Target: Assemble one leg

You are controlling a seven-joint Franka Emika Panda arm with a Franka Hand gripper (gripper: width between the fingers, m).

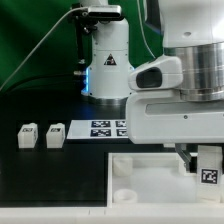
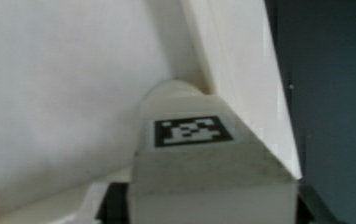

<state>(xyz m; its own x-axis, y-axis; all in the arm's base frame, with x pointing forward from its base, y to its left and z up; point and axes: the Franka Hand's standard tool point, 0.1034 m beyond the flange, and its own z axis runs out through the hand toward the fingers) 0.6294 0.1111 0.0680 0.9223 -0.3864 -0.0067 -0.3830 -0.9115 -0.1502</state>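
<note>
My gripper (image 1: 205, 163) is shut on one leg (image 1: 210, 176), a small white blocky peg with a black-and-white tag. It holds the leg over the far right part of the large white tray-like piece (image 1: 135, 185). In the wrist view the leg (image 2: 196, 150) fills the space between the jaws of my gripper (image 2: 201, 205), tag facing the camera. Its tip sits close against the tray's raised inner wall (image 2: 237, 80). Only dark slivers of the fingers (image 2: 114, 203) show beside the leg. Two more legs (image 1: 27, 135) (image 1: 55, 134) stand at the exterior view's left.
The marker board (image 1: 100, 128) lies on the black table behind the tray. The robot's white base (image 1: 105, 60) stands behind it. The arm's bulky white body (image 1: 180, 100) covers the exterior view's right. A round corner hole (image 1: 124, 196) shows in the tray.
</note>
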